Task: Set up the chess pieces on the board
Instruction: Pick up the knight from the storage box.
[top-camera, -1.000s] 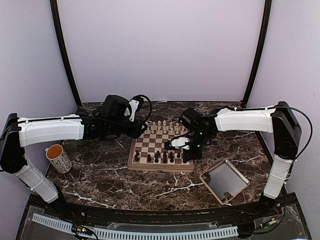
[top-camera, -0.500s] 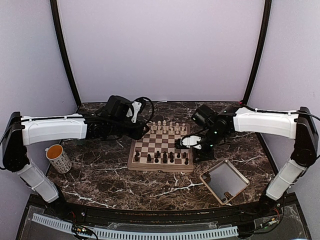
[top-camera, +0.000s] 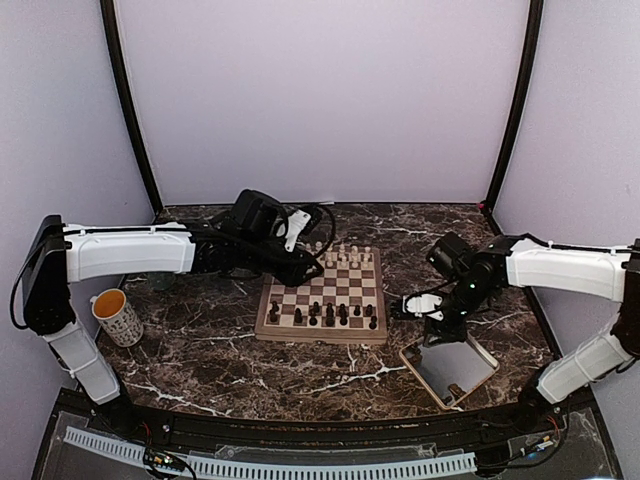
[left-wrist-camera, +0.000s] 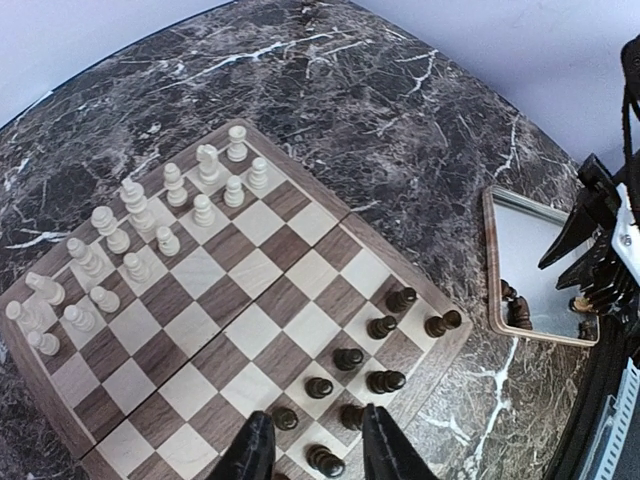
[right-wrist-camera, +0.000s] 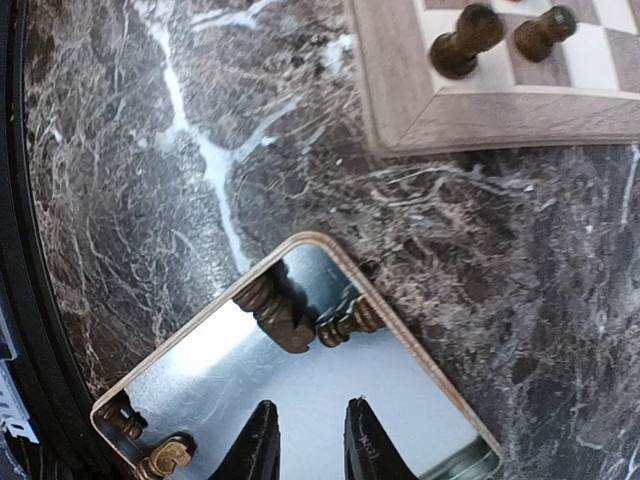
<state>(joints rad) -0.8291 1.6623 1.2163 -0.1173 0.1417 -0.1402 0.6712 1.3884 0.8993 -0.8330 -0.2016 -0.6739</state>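
Observation:
The board lies mid-table, with the dark chess pieces along its near rows. From the left wrist view the dark pieces cluster at the board's lower right. My left gripper hangs open above them, holding nothing; in the top view the left gripper is over the board's far left part. My right gripper is open a little and empty, over the tray. Dark pieces lie in the tray's corner. The right gripper is right of the board.
Cream chessmen fill the board's far rows. A mug stands at the left. The beige tray lies right of the board near the front edge. More dark pieces rest at the tray's other corner.
My right gripper has drawn back rightwards from the board's near right corner to above the tray, and its jaws now stand apart. The left arm has shifted right over the board.

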